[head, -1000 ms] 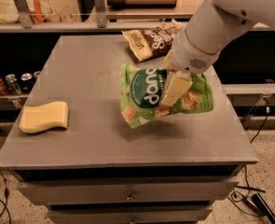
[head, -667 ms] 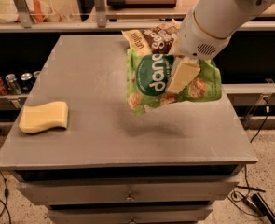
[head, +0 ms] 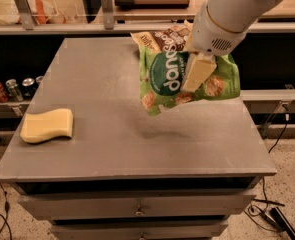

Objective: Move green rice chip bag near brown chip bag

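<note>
Camera view: green bag lifted, on its way to the brown one

Nearest the camera are the drawers [head: 137, 210] under the table [head: 112, 154]. On the table's left side lies a yellow sponge [head: 47, 125], well apart from everything I am working with, so I leave it alone.

Above the middle-right of the table hangs the green rice chip bag [head: 162, 81], clear of the surface, with its shadow on the grey top below it. My gripper [head: 196, 75] is clamped on the bag's right half, one pale finger pressed across the printed front. The bag hangs tilted from that one-sided hold. I judge the height is there so the crinkly pouch does not drag across the table.

Just behind it, at the far edge, lies the brown chip bag [head: 159, 38], partly hidden by the green one. Farther left, soda cans [head: 9, 89] stand on a low shelf.

Compared with a second ago, the green bag has risen and travelled toward the far edge, now overlapping the brown bag in view. The sponge and the brown bag have not moved.
</note>
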You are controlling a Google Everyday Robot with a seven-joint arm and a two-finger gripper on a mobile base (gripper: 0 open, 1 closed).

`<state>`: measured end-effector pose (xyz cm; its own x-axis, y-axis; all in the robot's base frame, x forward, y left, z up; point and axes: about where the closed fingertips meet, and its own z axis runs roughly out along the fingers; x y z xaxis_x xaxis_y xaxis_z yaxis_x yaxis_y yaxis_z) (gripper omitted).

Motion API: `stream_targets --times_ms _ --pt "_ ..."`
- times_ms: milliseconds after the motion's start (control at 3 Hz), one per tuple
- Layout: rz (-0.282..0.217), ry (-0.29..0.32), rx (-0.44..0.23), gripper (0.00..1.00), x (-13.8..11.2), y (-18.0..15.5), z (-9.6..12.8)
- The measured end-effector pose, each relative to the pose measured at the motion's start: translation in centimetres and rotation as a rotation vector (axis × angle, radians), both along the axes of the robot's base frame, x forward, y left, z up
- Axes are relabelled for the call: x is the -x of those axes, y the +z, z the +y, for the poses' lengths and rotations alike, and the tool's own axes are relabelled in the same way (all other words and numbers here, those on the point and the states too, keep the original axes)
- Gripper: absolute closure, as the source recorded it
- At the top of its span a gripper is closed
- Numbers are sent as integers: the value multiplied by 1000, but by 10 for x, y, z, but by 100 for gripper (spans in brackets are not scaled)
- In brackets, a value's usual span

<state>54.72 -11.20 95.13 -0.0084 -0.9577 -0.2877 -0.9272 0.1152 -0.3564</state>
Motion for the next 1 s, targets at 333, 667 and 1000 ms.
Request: stream_targets --times_ms 333,667,1000 --pt "-52 -27 67 100 -34 12 -19" --pt "-106 -51 89 100 -77 21 -38" --pt "-153 -97 63 100 -117 21 -55"
